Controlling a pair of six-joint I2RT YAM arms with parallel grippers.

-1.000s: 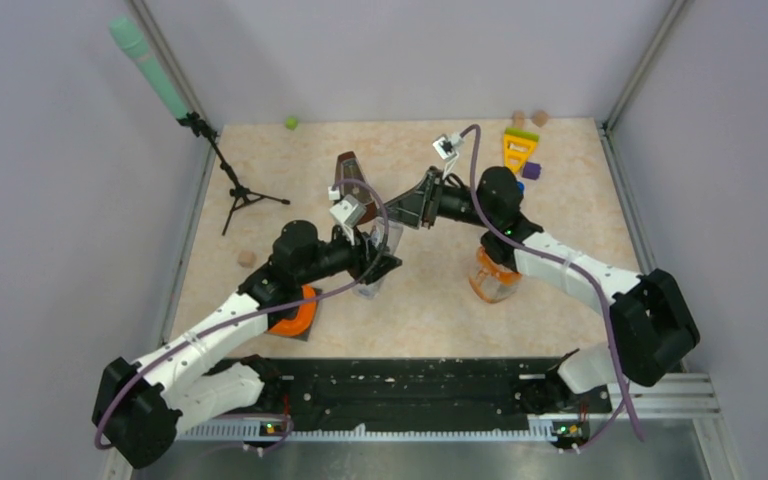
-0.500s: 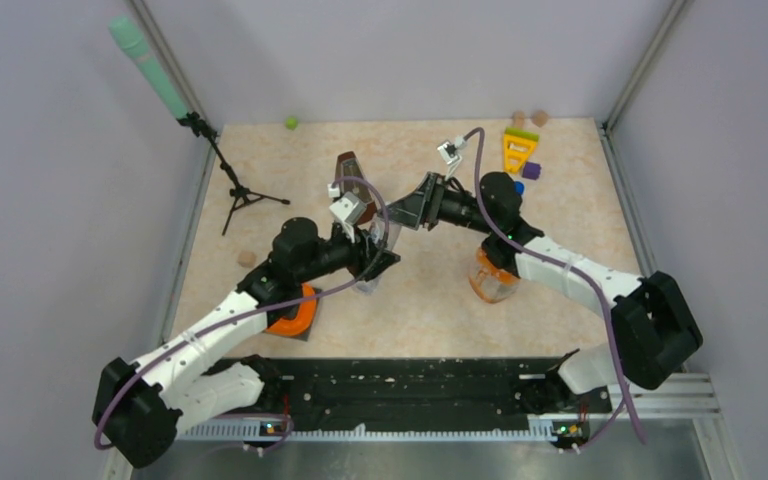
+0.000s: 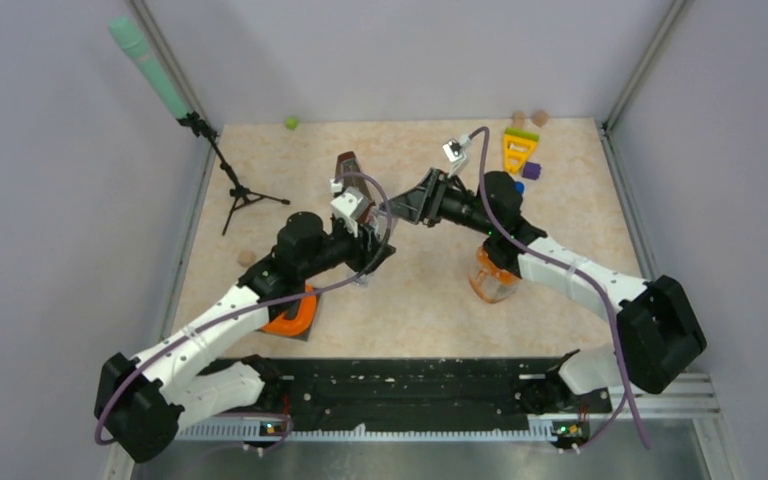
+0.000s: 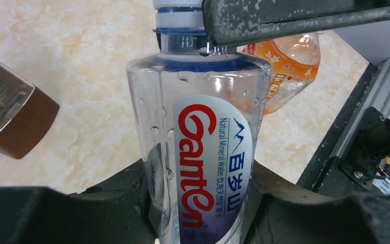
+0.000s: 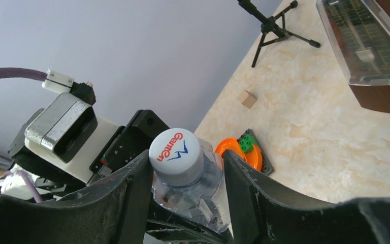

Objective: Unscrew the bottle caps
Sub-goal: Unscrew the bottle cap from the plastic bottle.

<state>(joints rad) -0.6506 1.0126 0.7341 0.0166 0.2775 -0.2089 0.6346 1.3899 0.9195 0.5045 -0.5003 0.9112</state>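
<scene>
A clear bottle (image 4: pixel 203 152) with a blue, red-lettered label is held tilted in the air, and my left gripper (image 4: pixel 201 195) is shut on its lower body. Its white cap (image 5: pixel 176 156) is screwed on above a blue neck ring. My right gripper (image 5: pixel 188 190) is open and straddles that cap: the left finger (image 5: pixel 134 193) lies against it, while the right finger stands a little apart from it. Both grippers meet at mid-table, the left (image 3: pixel 372 255) and the right (image 3: pixel 407 208). The squat orange-tinted bottle (image 3: pixel 492 280) stands under the right arm. A small blue cap (image 3: pixel 519 186) peeks out behind that arm.
A brown metronome (image 3: pixel 348 175) stands just behind the grippers. A microphone stand (image 3: pixel 230 185) is at the back left. An orange ring on a grey plate (image 3: pixel 295 312) lies under the left arm. A yellow toy (image 3: pixel 518 148), a purple block (image 3: pixel 531 170) and wooden discs (image 3: pixel 530 118) sit at the back right.
My right gripper's jaws have come apart around the white cap. The left gripper, still holding the bottle, has shifted slightly toward the back.
</scene>
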